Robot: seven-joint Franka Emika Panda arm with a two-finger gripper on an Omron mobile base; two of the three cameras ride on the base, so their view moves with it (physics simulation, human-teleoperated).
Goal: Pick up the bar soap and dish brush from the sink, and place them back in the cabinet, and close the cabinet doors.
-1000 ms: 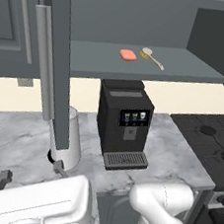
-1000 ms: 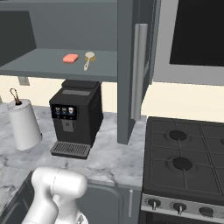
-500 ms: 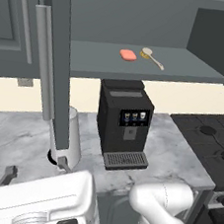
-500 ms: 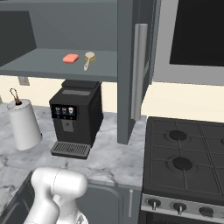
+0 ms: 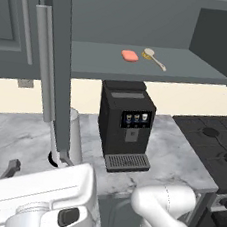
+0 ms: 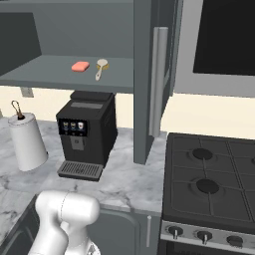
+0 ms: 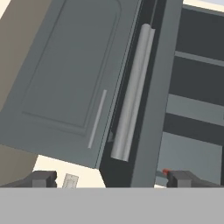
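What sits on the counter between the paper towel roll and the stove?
The black coffee machine, under the open cabinet, seen in the right base view. Bare marble lies either side.

Black coffee machine point(image 5: 125, 123) on marble counter point(image 6: 127, 174), paper towel roll point(image 6: 27, 139) beside it — gas stove point(image 6: 214, 179) at right

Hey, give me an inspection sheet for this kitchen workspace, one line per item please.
Surface: marble counter, a coffee machine and a paper towel roll on it.
Job's things: bar soap and dish brush lie side by side on the cabinet shelf; both cabinet doors stand open.
Clutter: nothing seen.
Grippers: gripper open, empty, pointed at a door's bar handle.
Cables: nothing seen.
Surroundings: stove right of the counter.
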